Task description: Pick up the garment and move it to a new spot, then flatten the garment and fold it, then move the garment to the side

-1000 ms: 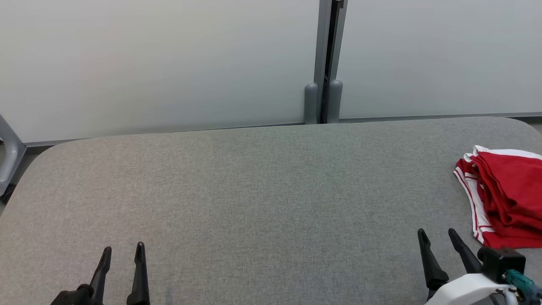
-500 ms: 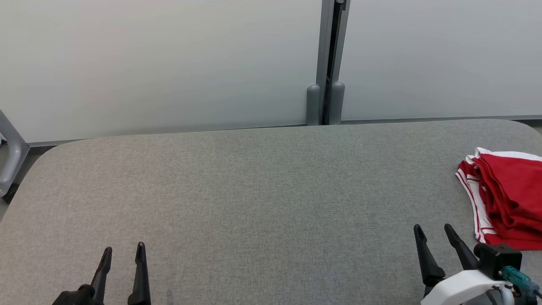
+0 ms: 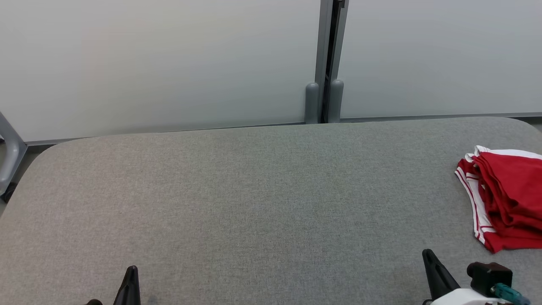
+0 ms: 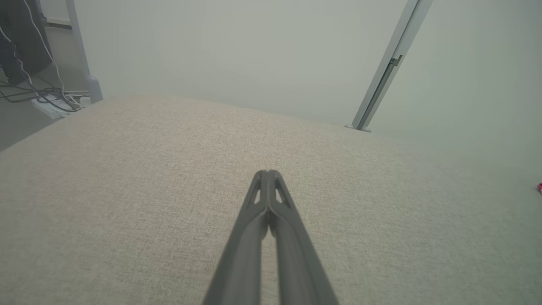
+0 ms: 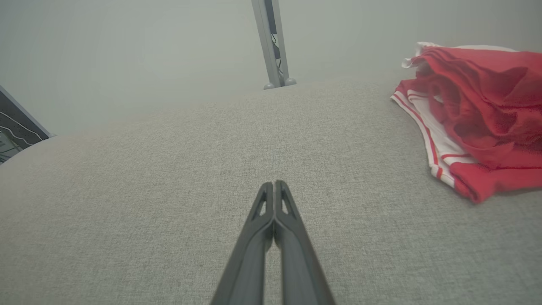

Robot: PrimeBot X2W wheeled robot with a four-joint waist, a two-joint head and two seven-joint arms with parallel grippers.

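At the bottom left of the head view, the left gripper (image 3: pixel 132 271) is poking up into the picture. In the left wrist view its two dark fingers (image 4: pixel 254 237) are pressing together, and they are pinching nothing. The tip is hanging over bare grey cloth.

At the bottom right of the head view, the right gripper (image 3: pixel 427 253) is poking up too. In the right wrist view its fingers (image 5: pixel 292 245) are also pressing together with nothing between them.

Both grippers are sitting over a big table (image 3: pixel 254 190) with a soft grey cover and round corners.

The garment (image 3: pixel 508 199) is lying on the table at the right edge of the head view, about halfway up. It is red with white stripes, and it is folded up in a layered stack. It is sitting up and to the right of the right gripper, near it but not touching it. In the right wrist view the garment (image 5: pixel 478 114) is filling the upper right. It is lying well apart from the left gripper, on the other side of the table.

Behind the table, a pale wall (image 3: pixel 148 63) is standing, and a grey post (image 3: pixel 326 63) is running down it at the top middle.
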